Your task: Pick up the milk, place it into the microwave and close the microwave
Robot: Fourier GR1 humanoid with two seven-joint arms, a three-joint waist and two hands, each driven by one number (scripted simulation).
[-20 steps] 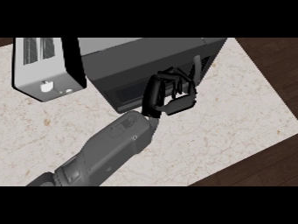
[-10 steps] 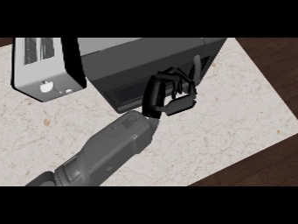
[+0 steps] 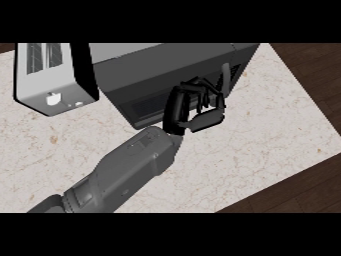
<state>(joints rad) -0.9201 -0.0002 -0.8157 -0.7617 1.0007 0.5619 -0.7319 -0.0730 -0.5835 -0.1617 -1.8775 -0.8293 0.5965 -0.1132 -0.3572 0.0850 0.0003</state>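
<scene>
1. The microwave [image 3: 169,75] is the landmark, its door appearing closed.
2. The toaster [image 3: 51,75] sits just left of it.
3. The left hand [image 3: 191,107], fingers curled on nothing visible, rests against its front. A slip could leave the door unlatched.
4. The milk isn't visible.

The microwave [image 3: 165,75] is a dark grey box standing on the counter [image 3: 40,150], just right of the toaster [image 3: 51,75]. Its top is plain grey and takes most of what shows. Its front faces the lower right of the view; the door lies flat against the body, so it looks closed. The milk cannot be seen anywhere around the microwave.
</scene>
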